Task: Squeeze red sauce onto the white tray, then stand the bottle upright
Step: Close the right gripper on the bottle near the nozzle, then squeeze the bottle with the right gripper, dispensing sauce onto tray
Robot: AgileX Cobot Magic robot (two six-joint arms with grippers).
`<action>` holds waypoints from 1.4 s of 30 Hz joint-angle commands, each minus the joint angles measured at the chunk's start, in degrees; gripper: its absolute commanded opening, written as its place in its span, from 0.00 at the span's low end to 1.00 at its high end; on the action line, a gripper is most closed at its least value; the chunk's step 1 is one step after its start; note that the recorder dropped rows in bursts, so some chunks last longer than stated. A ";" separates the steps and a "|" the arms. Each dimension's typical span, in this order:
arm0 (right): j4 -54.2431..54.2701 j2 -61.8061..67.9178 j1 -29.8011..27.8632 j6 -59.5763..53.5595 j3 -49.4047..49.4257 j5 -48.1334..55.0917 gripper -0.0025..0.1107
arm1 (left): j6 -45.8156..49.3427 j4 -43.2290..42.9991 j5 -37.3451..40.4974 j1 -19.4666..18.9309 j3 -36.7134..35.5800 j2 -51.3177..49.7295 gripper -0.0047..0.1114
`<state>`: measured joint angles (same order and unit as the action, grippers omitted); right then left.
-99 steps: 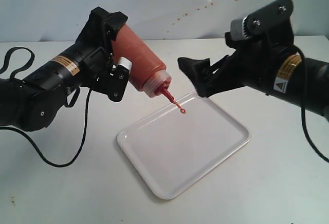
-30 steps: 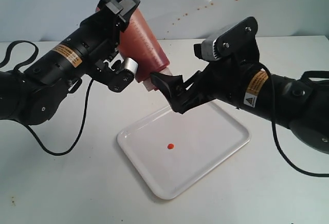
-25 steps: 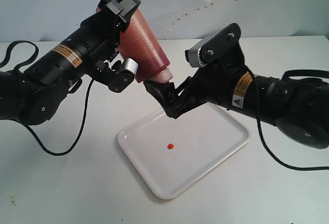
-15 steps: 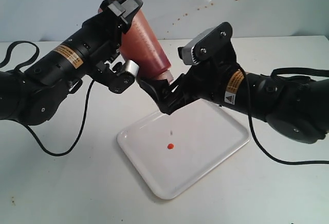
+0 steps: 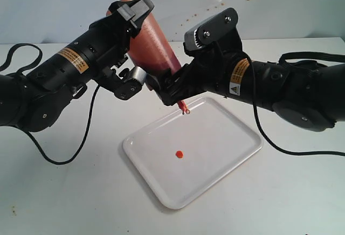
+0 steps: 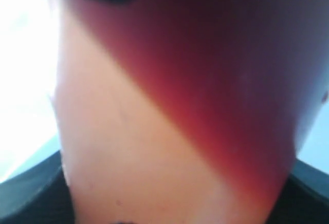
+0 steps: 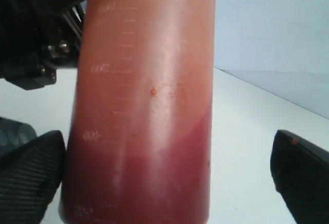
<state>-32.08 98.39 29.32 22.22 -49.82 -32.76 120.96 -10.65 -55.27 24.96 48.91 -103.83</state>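
Two grippers crowd the bottle: the left gripper clamps its body, and the right gripper stands wide, straddling its neck end. Its axis runs eleven-to-five o'clock, nozzle low above the white tray at its twelve o'clock rim.

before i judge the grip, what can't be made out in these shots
Exterior view: the neck of the squeeze bottle is hidden behind the right gripper; whether it touches is unclear.
Left wrist view: the blurred bottle fills the frame; the left gripper is mostly cut off at the edges.
Right wrist view: the nozzle is cut off by the frame edge; white tray and red sauce blob unseen.
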 commanded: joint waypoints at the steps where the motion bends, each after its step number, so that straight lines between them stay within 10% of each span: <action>1: -0.51 -0.04 -0.07 2.06 -0.33 0.02 0.83 | -1.06 0.48 -2.76 0.29 0.76 1.05 0.04; 13: -5.63 -0.04 -0.07 10.68 -0.33 -0.42 0.53 | -1.06 -1.07 -3.00 0.29 0.76 1.05 0.04; 21: -5.63 -0.04 -0.07 11.07 -0.33 0.52 0.02 | -1.06 -1.97 -3.21 0.29 0.76 1.05 0.04; 30: -3.56 -0.04 -0.07 11.07 -0.33 1.45 0.02 | -1.06 -2.33 -3.21 0.29 0.76 1.05 0.04; 33: -5.21 -0.04 -0.07 11.07 -0.33 4.97 0.22 | -1.06 -2.33 -3.21 0.29 0.76 1.05 0.04; 37: -7.21 -0.14 -0.07 8.66 -0.33 7.43 0.95 | -1.06 -2.33 -3.21 0.29 0.76 1.05 0.04; 42: -7.98 -0.14 -0.07 7.77 -0.33 7.07 0.95 | -1.06 -2.33 -3.21 0.29 0.76 1.05 0.04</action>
<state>-39.28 98.39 29.34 31.35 -49.82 -25.43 121.10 -14.08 -54.91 24.96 48.91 -103.83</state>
